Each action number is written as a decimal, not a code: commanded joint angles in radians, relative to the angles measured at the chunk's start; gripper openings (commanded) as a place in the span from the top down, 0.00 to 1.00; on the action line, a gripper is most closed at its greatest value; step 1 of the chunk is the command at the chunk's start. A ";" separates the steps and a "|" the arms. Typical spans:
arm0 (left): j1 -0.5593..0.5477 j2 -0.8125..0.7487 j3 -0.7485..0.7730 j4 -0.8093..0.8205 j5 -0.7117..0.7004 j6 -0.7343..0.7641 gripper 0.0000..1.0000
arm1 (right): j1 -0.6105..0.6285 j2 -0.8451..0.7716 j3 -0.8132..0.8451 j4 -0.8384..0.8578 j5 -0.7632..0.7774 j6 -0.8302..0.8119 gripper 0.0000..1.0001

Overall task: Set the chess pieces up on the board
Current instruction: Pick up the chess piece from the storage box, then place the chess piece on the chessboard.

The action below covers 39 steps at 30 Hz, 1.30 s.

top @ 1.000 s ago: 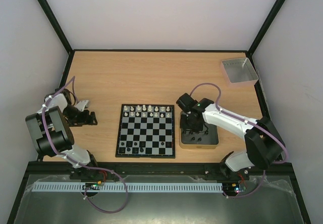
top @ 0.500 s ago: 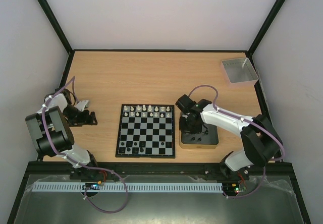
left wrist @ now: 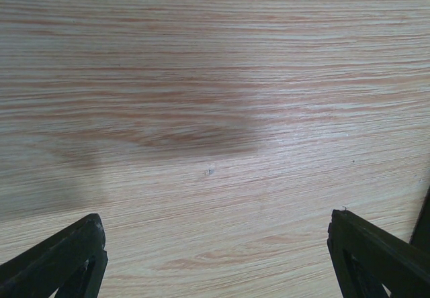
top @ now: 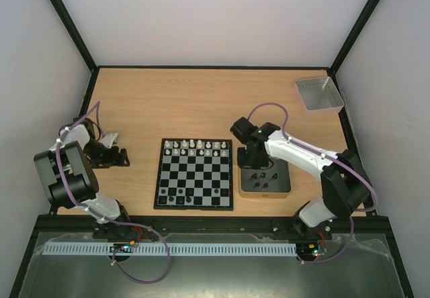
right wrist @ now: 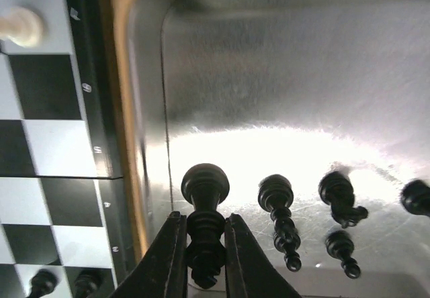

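Weight-wise, the small black turned chess piece (right wrist: 205, 234) is reckoned light, hard and kinda slick, best pinched on its narrow stem, where the right gripper (right wrist: 204, 219) is clamped, over the shallow metal tin (right wrist: 282, 76) beside the chequered board (right wrist: 40, 143). Several black pieces (right wrist: 281, 221) are loose inside; the left gripper (left wrist: 215, 219) is spread wide, empty.

Twin arms: white shells, black joints.
Left arm (top: 67, 174) and right arm (top: 295, 154) each carry a lilac cable (top: 267, 106); black bases at 6 o'clock; left claw (left wrist: 215, 219) and right claw (right wrist: 205, 244) have black wedge fingers.
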 commanded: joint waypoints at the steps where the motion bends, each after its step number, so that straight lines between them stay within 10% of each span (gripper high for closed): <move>1: -0.003 0.017 -0.011 -0.018 0.013 0.006 0.10 | 0.005 -0.025 0.128 -0.172 0.088 -0.040 0.91; 16: -0.003 0.011 -0.011 -0.016 0.013 0.006 0.10 | 0.461 0.234 0.483 -0.229 0.042 0.042 0.91; 39: -0.004 0.003 -0.011 -0.016 0.011 0.004 0.10 | 0.590 0.400 0.456 -0.100 0.007 0.067 0.92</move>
